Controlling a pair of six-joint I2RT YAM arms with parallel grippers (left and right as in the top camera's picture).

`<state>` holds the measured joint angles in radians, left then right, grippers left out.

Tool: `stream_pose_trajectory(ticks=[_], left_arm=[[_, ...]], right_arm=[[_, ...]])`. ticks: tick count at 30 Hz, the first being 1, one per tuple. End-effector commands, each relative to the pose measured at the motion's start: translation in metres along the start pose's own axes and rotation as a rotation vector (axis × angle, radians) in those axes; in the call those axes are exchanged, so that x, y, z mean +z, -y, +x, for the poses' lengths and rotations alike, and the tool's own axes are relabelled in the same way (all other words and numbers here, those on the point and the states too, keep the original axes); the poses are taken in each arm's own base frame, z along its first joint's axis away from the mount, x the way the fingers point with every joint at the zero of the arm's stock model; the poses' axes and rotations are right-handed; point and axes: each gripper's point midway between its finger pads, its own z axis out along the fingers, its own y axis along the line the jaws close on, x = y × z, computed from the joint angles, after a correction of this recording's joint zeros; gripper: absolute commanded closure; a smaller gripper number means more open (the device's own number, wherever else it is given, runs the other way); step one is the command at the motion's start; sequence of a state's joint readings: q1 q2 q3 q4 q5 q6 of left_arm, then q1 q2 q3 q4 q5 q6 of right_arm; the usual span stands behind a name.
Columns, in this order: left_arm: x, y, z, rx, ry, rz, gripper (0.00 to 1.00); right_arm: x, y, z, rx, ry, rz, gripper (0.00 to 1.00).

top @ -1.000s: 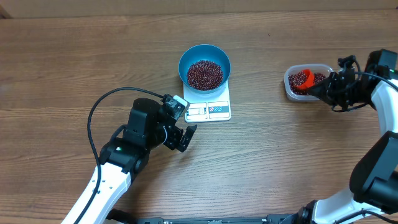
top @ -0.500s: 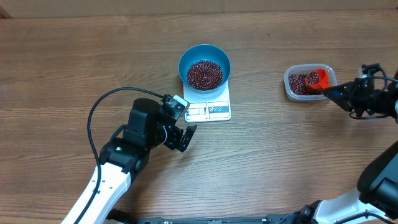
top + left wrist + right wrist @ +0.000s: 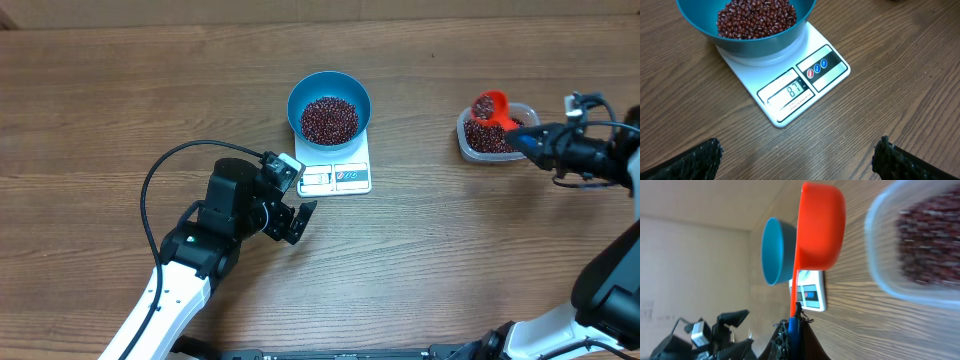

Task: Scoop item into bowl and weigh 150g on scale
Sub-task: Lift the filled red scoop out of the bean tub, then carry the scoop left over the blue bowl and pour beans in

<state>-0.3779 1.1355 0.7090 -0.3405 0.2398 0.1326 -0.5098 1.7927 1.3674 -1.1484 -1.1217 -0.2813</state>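
Note:
The blue bowl (image 3: 329, 88) stands on the white scale (image 3: 336, 176) and holds a heap of dark red-brown beans (image 3: 329, 120). In the left wrist view the scale (image 3: 790, 90) shows 87 under the bowl (image 3: 740, 45). My left gripper (image 3: 291, 222) hovers open and empty over the table just in front of the scale, fingertips (image 3: 710, 152) wide apart. My right gripper (image 3: 531, 144) is shut on the handle of an orange scoop (image 3: 489, 105). The scoop carries beans and hangs over the far left corner of the clear tub (image 3: 466, 146). The right wrist view shows the scoop (image 3: 820, 225) from below, with the bowl (image 3: 772, 250) behind it.
The clear plastic tub (image 3: 880, 275) at the right holds more beans (image 3: 490, 138). The left arm (image 3: 215, 225) and its black cable (image 3: 150, 180) take up the front left of the wooden table. A wall runs along the far edge.
The right gripper has raised the scoop out of the tub's beans and carried it to the tub's far left corner. The left arm, bowl and scale have not moved.

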Motion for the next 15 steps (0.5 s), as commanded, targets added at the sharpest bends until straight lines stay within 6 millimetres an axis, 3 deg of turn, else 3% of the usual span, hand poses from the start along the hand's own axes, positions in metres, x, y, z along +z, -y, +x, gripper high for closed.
stream_pose_trajectory(ticks=[1, 9, 15], left_arm=[[-0.002, 0.000, -0.009, -0.008, 0.019, 0.006, 0.00], [-0.002, 0.000, -0.009, -0.008, 0.019, 0.006, 0.01], [-0.002, 0.000, -0.009, -0.008, 0.019, 0.006, 0.01]], right_arm=[[0.012, -0.039, -0.007, -0.106, -0.020, -0.064, 0.96], [0.060, -0.092, 0.008, -0.190, -0.147, -0.115, 0.96], [0.103, -0.117, 0.022, -0.240, -0.218, -0.118, 0.96]])
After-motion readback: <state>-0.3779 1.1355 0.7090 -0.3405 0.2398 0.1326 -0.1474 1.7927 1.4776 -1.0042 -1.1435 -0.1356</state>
